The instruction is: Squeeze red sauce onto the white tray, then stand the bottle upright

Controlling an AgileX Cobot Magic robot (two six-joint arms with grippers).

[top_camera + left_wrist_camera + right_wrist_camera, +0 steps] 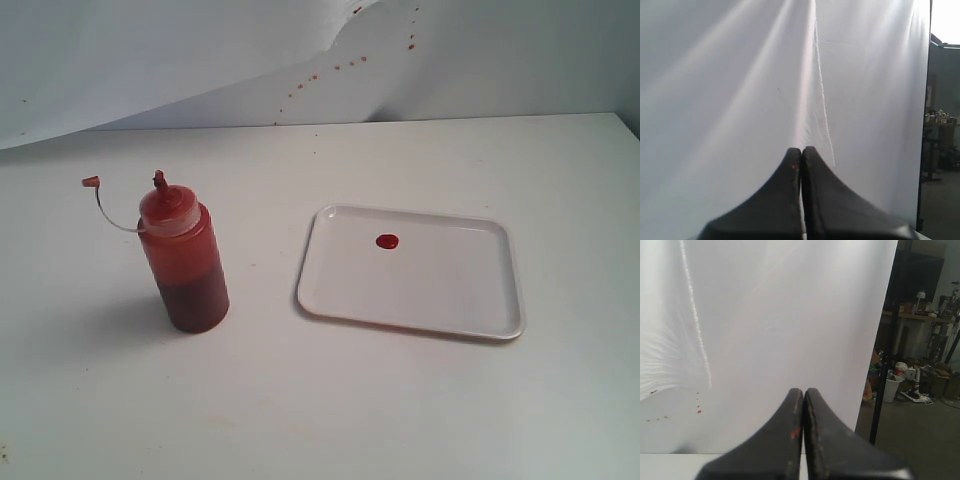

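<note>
On the white table point(320, 420), we're seeing the bottle point(183, 257) standing upright, well left of the white tray point(420, 300), where a small round blob of red sauce point(387, 241) is sitting. We're watching the left gripper point(801, 152) and right gripper point(803, 392) pointing at the backdrop point(780, 315), both with fingers pressed together, gripping nothing.

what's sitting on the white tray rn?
On the flat rectangular white plastic tray: one small round blob of glossy red sauce, toward its far left corner. The rest of its floor shows bare. Nothing covers the tray, so none of its top is hidden.
</note>
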